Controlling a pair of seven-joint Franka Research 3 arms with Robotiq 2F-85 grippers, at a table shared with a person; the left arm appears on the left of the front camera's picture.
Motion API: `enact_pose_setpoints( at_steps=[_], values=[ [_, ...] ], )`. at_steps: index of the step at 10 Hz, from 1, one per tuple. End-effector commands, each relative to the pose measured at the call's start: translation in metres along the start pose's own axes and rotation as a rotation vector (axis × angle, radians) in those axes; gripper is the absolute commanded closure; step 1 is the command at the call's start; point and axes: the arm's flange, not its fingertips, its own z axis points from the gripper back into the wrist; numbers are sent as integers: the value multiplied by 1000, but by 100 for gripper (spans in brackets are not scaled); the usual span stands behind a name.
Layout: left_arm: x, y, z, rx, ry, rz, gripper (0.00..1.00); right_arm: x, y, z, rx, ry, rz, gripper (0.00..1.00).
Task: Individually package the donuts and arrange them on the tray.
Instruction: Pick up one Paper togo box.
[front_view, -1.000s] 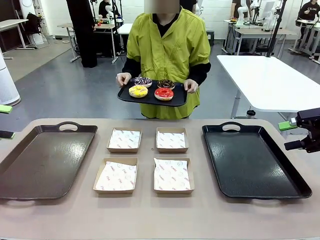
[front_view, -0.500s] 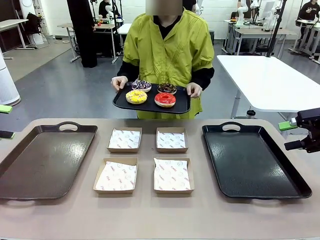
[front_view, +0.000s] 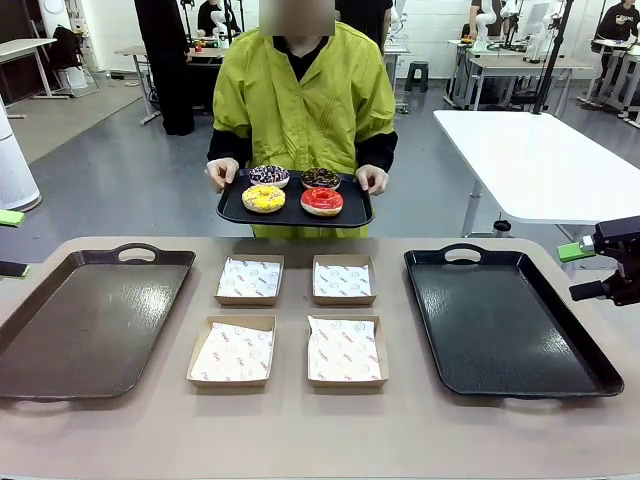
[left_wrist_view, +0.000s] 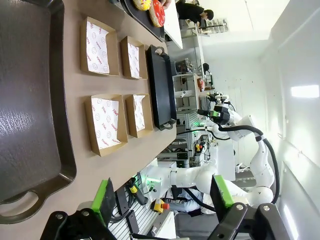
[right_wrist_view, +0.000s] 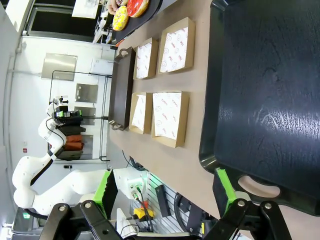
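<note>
The left end effector (left_wrist_view: 161, 197) is hanging off the left side of the worktop (front_view: 300, 430), fingers apart and gripping nothing. The right end effector (right_wrist_view: 165, 189) is hanging off the right side, fingers likewise apart and empty. Four paper-lined boxes (front_view: 232, 352) are sitting in a two-by-two block between a brown tray (front_view: 80, 330) and a black tray (front_view: 510, 320). Beyond the far edge, a person is holding a small black tray (front_view: 293, 211) in both hands. It is carrying the donuts (front_view: 322, 201): yellow and red in front, sprinkled and chocolate behind.
</note>
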Motion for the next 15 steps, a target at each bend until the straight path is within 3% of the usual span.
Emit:
enact_pose_setpoints(
  at_steps=[1, 2, 5, 9, 12, 15],
  values=[
    [0, 0, 1, -16, -4, -5, 0, 3, -1, -2, 22, -9, 1, 0],
    [0, 0, 1, -16, -4, -5, 0, 0, 0, 0, 0, 0, 0, 0],
    [0, 0, 1, -16, -4, -5, 0, 59, 47, -33, -131, -3, -69, 0],
    [0, 0, 1, -16, -4, -5, 0, 124, 125, -128, -446, 36, -33, 0],
    [0, 0, 1, -16, -4, -5, 0, 133, 150, -224, -692, 43, 45, 0],
    [0, 0, 1, -16, -4, -5, 0, 127, 145, -298, -866, 52, 105, 0]
  ],
)
